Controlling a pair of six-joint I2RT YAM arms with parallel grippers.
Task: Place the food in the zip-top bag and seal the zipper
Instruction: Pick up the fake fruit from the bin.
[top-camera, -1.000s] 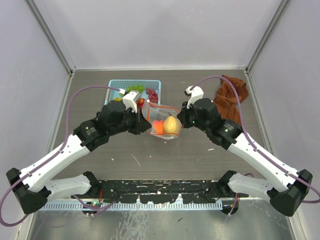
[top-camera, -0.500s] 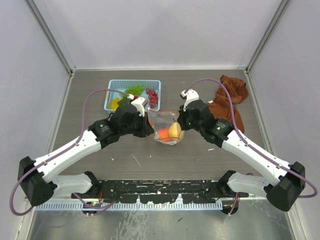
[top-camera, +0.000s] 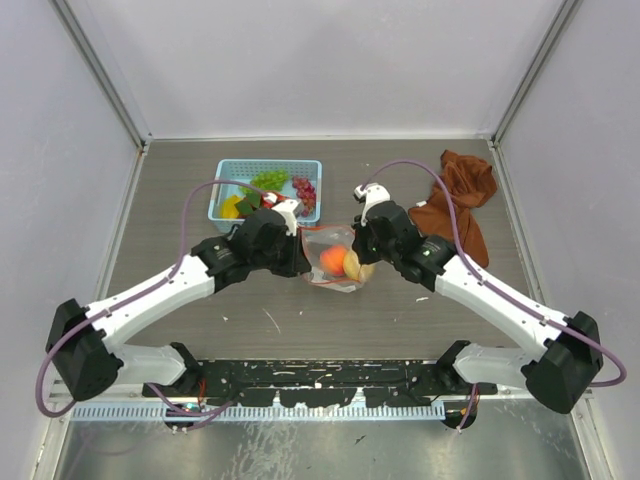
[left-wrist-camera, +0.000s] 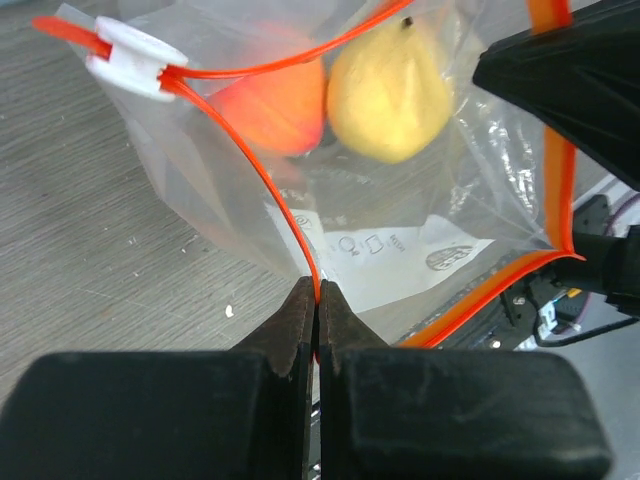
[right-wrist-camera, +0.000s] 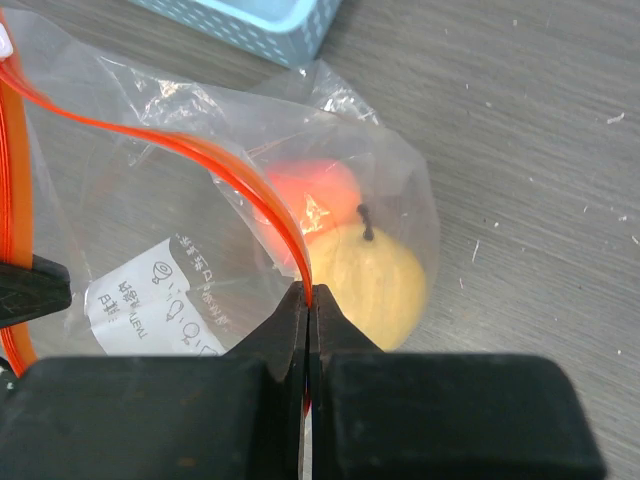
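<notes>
Left hand (left-wrist-camera: 317, 290) and right hand (right-wrist-camera: 307, 295) hold the bag (top-camera: 335, 280) open at frame centre.
Each hand is clamped on the red zipper (left-wrist-camera: 262, 170). A peach and a pear (top-camera: 343, 262) lie inside the bag; grapes (top-camera: 270, 179) sit in the basket (top-camera: 230, 172), upper left of the tabletop (top-camera: 400, 320).

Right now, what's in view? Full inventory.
zip-top bag: 1, clear, centre
zipper: 1, red-orange, bag mouth, open
yellow pear: 1, in bag
orange-red peach: 1, in bag
basket: 1, light blue, far side, left of bag
green grapes: 1 bunch, in basket
purple grapes: 1 bunch, in basket
yellow piece: 1, in basket
cloth: 1, rust-brown, far right
table: 1, grey-brown
left tool: 1, black, shut on zipper
right tool: 1, black, shut on zipper
</notes>
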